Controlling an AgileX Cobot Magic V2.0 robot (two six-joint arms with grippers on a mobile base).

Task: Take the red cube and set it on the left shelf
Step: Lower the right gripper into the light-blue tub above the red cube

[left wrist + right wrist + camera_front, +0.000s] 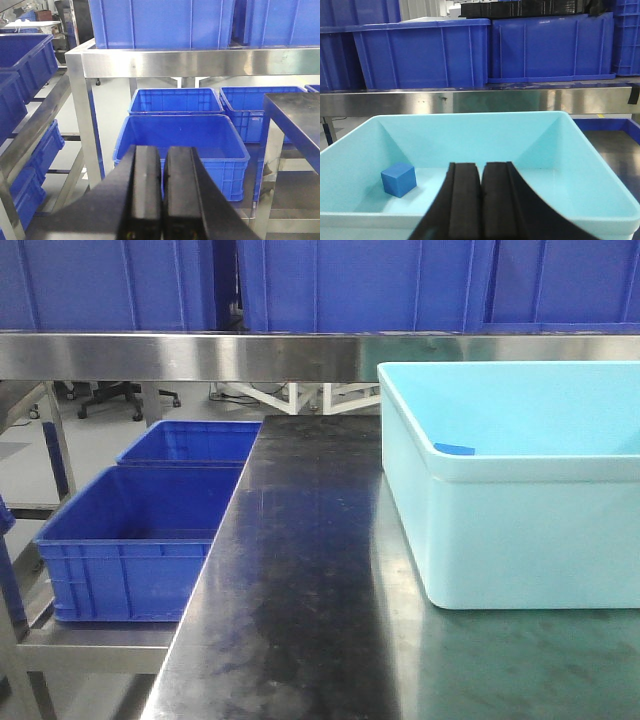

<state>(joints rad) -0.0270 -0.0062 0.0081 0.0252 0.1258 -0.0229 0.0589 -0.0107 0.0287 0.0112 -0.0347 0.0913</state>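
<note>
No red cube shows in any view. My left gripper point(163, 150) is shut and empty, its two black fingers pressed together, and points at blue bins point(180, 142) on the low shelf to the left of the steel table. My right gripper point(481, 166) is shut and empty, hovering at the near rim of the light-blue tub point(470, 122). A blue cube point(398, 179) lies on the tub's floor at the left. In the front view the tub point(520, 540) stands on the table's right side, with only the blue cube's top point(454, 448) showing. Neither gripper shows in the front view.
The dark steel table point(300, 590) runs down the middle. Two blue bins point(150, 540) sit on a lower shelf at its left. A steel shelf rail point(200, 355) crosses overhead with large blue bins point(360, 285) on it. A steel post point(82, 120) stands left of the bins.
</note>
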